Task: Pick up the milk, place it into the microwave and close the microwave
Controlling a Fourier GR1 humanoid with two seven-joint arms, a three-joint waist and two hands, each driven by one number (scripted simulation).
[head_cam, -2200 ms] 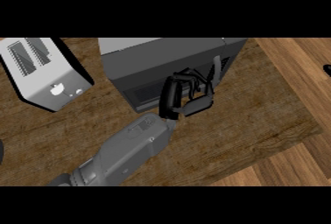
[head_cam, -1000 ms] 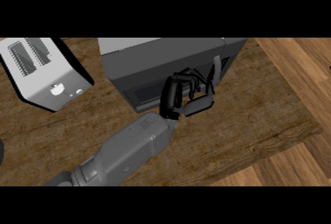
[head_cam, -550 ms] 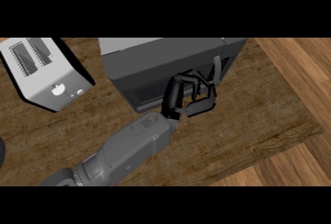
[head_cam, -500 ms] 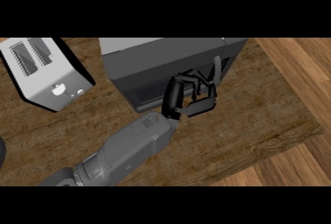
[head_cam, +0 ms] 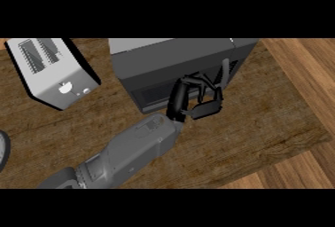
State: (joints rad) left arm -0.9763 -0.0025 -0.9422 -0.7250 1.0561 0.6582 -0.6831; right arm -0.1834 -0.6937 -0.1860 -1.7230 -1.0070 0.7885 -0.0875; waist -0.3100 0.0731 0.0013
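Observation:
The dark grey microwave [head_cam: 183, 62] stands at the back middle of the wooden counter [head_cam: 262, 128], its front face turned toward me. My left hand [head_cam: 178, 102] is up against the right part of that front, just left of the door's upright handle [head_cam: 223, 73]. Its fingers [head_cam: 196, 82] are curled over toward the door and its thumb [head_cam: 208, 108] is folded below them. I see nothing between them. No milk shows anywhere in the head view. My right hand does not show.
A silver toaster [head_cam: 52, 71] sits at the back left of the counter. A dark round rim [head_cam: 3, 150] pokes in at the left edge. The counter's edge [head_cam: 294, 146] runs diagonally at the right, with lighter wood beyond it.
The hand's fingers have lifted and spread slightly toward the microwave's front. The small brown patch seen between fingers and thumb earlier no longer shows. The forearm has barely moved.

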